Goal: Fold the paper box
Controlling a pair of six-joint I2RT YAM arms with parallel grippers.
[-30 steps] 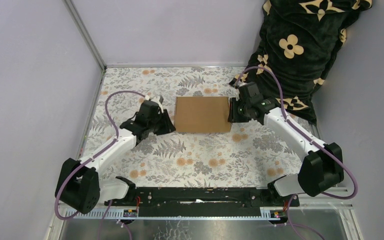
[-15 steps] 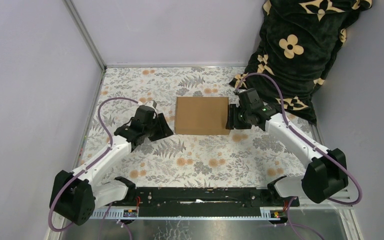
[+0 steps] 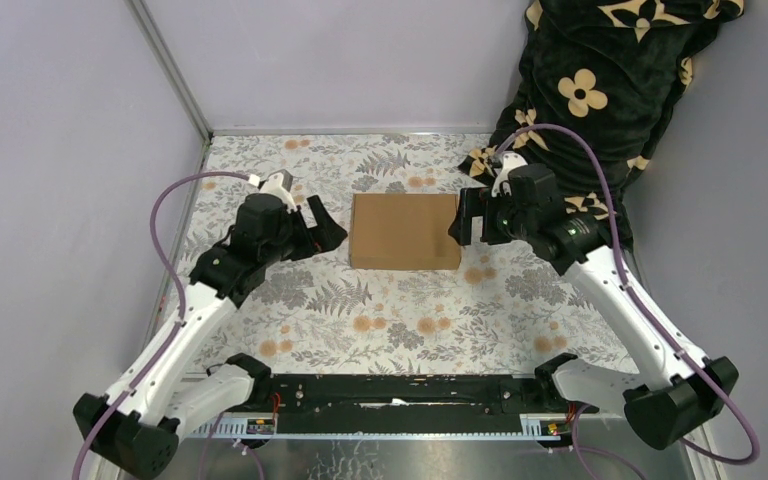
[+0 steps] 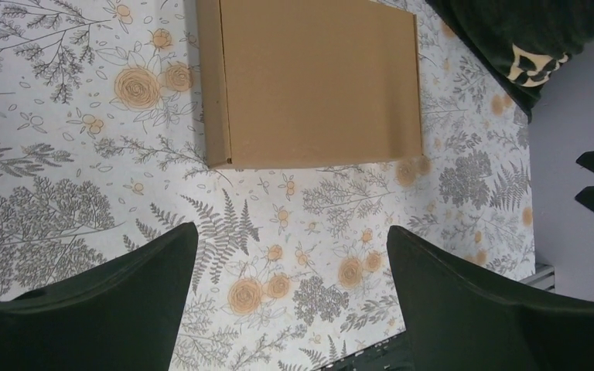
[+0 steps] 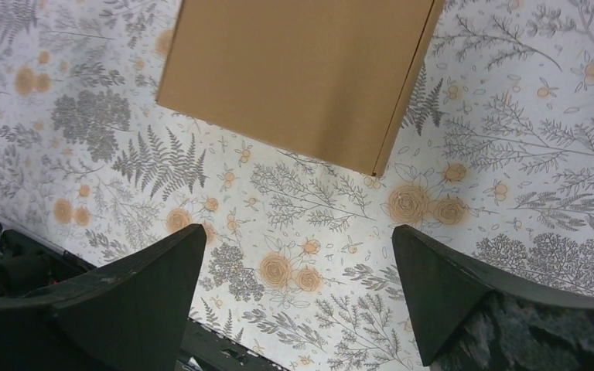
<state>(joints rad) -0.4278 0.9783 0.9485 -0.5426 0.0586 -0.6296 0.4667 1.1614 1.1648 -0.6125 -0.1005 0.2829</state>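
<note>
The paper box lies closed and flat on the floral cloth, a shallow brown cardboard rectangle in the middle of the table. It also fills the upper part of the left wrist view and the right wrist view. My left gripper hovers just off its left side, open, with only cloth between the fingers. My right gripper hovers at the box's right edge, also open and holding nothing. Neither gripper touches the box.
A dark blanket with cream flowers is heaped at the back right, close behind the right arm. Grey walls stand along the left and back. The floral tablecloth reaches to the black base rail at the near edge.
Both grippers have opened wide and lifted back from the box's sides, the left one moving mostly upward. The box has stayed in place.
</note>
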